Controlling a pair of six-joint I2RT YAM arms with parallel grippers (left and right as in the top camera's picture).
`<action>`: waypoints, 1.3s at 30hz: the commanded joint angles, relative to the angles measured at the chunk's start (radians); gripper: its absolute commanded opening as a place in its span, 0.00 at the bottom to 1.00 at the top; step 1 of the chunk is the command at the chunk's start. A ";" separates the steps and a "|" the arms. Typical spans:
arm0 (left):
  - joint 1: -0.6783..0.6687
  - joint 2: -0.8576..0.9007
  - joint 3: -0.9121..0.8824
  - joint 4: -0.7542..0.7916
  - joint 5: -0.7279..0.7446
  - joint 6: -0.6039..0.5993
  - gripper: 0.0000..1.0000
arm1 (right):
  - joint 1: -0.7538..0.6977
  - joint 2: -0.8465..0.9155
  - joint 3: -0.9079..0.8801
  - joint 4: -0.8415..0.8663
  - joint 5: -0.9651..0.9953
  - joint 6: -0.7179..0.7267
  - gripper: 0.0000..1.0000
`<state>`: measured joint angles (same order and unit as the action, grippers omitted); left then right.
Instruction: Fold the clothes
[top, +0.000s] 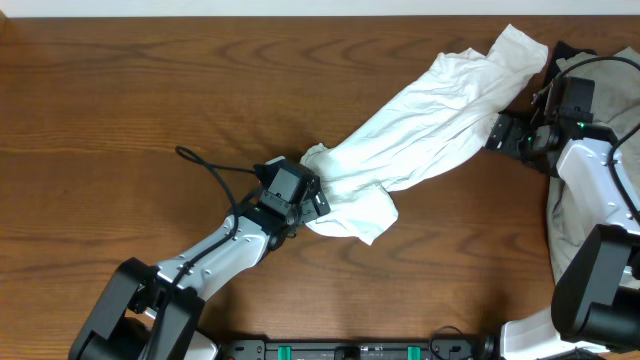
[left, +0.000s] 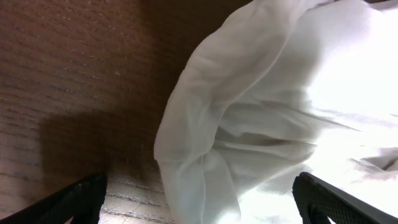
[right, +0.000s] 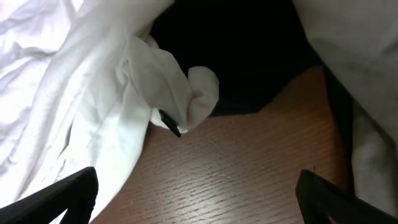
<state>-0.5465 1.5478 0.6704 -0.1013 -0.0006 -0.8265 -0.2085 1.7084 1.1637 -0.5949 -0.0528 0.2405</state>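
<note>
The clothes are a wrinkled white T-shirt, bunched into a long strip that runs diagonally from the table's middle to the far right corner. No lettering shows. My left gripper sits at the strip's lower end. In the left wrist view the left gripper is open, with a fold of the shirt lying between its wide-apart fingers. My right gripper stands by the strip's upper right side. In the right wrist view it is open over bare wood, the shirt just beside its left finger.
A pale greyish cloth lies at the right edge under my right arm. A black cable loops from the left arm above the wooden table. Something dark lies beyond the shirt in the right wrist view.
</note>
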 joint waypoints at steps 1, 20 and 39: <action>-0.003 0.015 0.014 -0.006 -0.008 -0.014 0.98 | -0.011 -0.002 0.001 0.029 0.011 -0.013 0.99; -0.003 0.016 0.014 -0.006 -0.008 -0.018 0.98 | -0.106 0.185 0.002 0.175 -0.214 -0.288 0.95; -0.003 0.016 0.014 -0.005 -0.008 -0.018 0.98 | -0.105 0.238 0.003 0.259 -0.371 -0.361 0.48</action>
<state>-0.5465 1.5478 0.6704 -0.1013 -0.0006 -0.8349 -0.3111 1.9430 1.1637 -0.3397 -0.3943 -0.1093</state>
